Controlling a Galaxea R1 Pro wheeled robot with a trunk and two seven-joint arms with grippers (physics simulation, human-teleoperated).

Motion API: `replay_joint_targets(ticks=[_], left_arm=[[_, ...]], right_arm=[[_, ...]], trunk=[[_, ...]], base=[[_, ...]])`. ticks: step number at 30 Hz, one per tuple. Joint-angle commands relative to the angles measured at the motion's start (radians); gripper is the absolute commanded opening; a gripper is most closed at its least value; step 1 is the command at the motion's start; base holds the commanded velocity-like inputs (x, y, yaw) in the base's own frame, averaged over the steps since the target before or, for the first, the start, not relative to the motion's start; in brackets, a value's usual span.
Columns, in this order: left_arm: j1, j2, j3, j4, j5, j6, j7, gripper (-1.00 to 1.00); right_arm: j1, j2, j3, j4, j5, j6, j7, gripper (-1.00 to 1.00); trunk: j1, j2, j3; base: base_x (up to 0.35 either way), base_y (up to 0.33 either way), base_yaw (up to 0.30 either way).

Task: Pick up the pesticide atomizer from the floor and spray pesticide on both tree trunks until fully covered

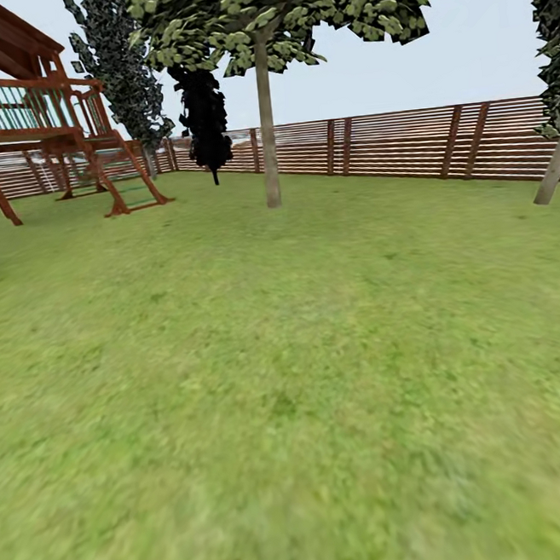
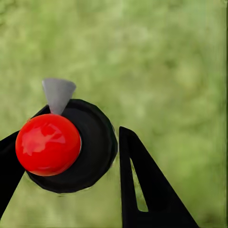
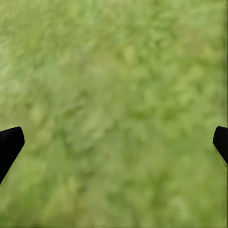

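Black fingers (image 2: 142, 190) of the left gripper (image 2: 66, 166) are clamped on the pesticide atomizer (image 2: 71, 145): seen end-on in the left wrist view as a dark round body with a glossy red ball cap and a small grey cone nozzle sticking out beside it. One finger presses each side of the body. Blurred grass (image 2: 171, 61) sits behind it.

Right gripper (image 3: 114, 142): jaws spread wide, just the two black fingertips (image 3: 9, 145) showing at opposite edges of the right wrist view, nothing between them but lawn (image 3: 114, 95).

Head view, outward: open green garden (image 1: 290, 382) turf in the foreground. Further off, a thin straight-trunked tree (image 1: 268, 135) with a leafy crown stands mid-lawn. Behind it a very dark small tree (image 1: 205, 120) sits near the brown slat fence (image 1: 387, 145) that runs across the back. A red-brown wooden play structure (image 1: 34, 124) with a ladder stands at the far left. At the right edge a leaning grey-brown tree trunk (image 1: 556, 168) rises from the grass just in front of the fence; probably one of the task trees, but it's cropped, so not certain. Pale sky above.
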Motion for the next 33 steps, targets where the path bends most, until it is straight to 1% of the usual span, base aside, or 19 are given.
replay_joint_targets(ticks=[1, 33], left_arm=[[-0.001, 0.000, 0.006, 0.001, -0.011, -0.003, 0.005, -1.00], [-0.001, 0.001, 0.006, 0.000, -0.011, -0.003, 0.005, -1.00]], right_arm=[[0.000, 0.001, -0.009, -0.001, 0.005, -0.001, 0.005, 1.00], [0.000, 0.000, -0.009, -0.001, 0.005, -0.001, 0.005, 1.00]], trunk=[[0.000, 0.000, -0.001], [0.000, 0.000, -0.001]], base=[[0.338, -0.018, 0.000], [0.341, -0.001, 0.000]])
